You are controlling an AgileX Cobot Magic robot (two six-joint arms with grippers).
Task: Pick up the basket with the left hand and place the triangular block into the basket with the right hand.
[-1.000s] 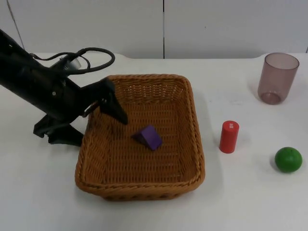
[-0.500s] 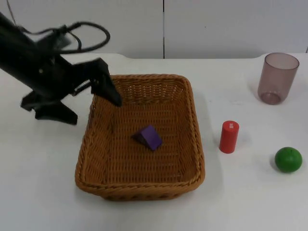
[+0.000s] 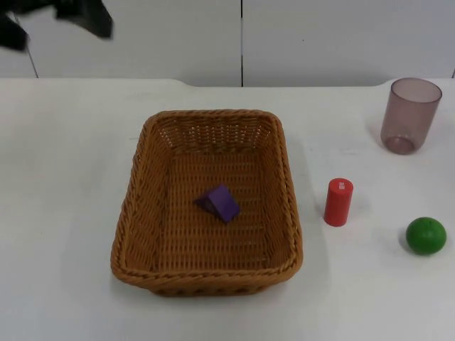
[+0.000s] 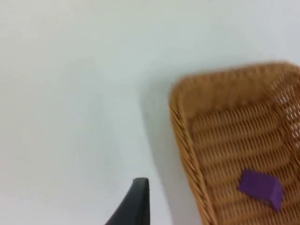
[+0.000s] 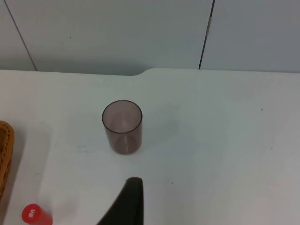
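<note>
The brown wicker basket (image 3: 135, 213) rests on the white table, left of centre. A purple triangular block (image 3: 220, 202) lies on its woven floor, near the middle. My left gripper (image 3: 85, 14) is raised at the far left, up against the partition wall, well clear of the basket and holding nothing that I can see. In the left wrist view the basket's rim (image 4: 185, 140) and the purple block (image 4: 261, 187) lie to the right of the gripper. My right gripper (image 5: 129, 201) waits off to the right, above the table near the cup.
A translucent mauve cup (image 3: 410, 114) stands at the back right and appears again as the cup (image 5: 122, 125) in the right wrist view. A red cylinder (image 3: 338, 202) stands right of the basket, and a green ball (image 3: 426, 235) lies further right.
The left arm has left the basket's left rim and lifted up and back to the far left corner. The basket and the block have stayed where they were.
</note>
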